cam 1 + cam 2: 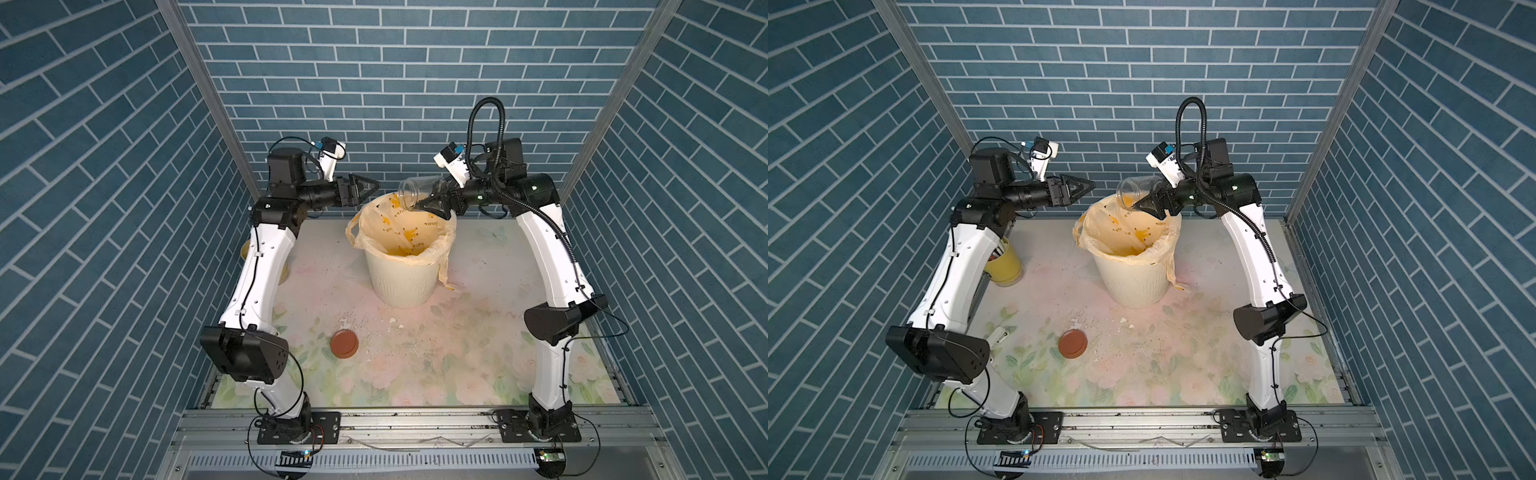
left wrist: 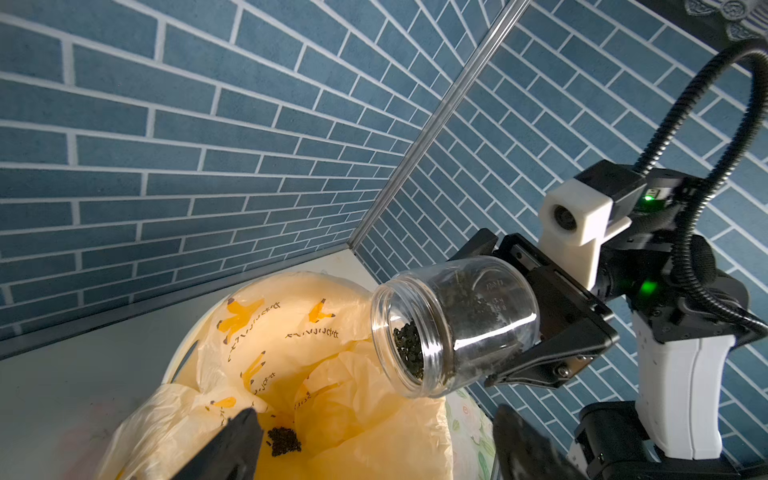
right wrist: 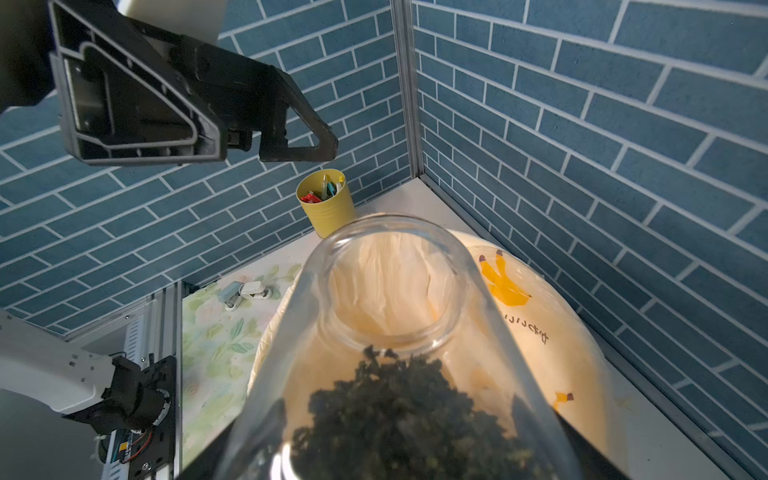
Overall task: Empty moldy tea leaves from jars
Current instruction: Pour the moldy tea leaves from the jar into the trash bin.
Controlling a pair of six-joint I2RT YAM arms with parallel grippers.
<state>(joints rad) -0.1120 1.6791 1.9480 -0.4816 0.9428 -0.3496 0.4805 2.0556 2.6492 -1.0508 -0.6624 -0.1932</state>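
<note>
Tipped mouth-down over the cream ribbed bin (image 1: 401,282), the clear jar (image 2: 453,324) looks light, rigid and slick, so it is best clamped round its squat body, as the right fingers (image 2: 548,357), spread wide, grip it now. Crumbly dark tea leaves (image 2: 409,351) heap at its mouth, and some already lie in the bin. The left fingers (image 3: 166,104) gape empty beside the bin.

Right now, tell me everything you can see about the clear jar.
The jar is small, squat and clear, with a wide threaded mouth and no lid on it. The right gripper clamps its body near the base and holds it in the air, tipped with the mouth angled down over the bag-lined bin. Dark crumbly tea leaves lie along its lower wall and at the neck.
</note>
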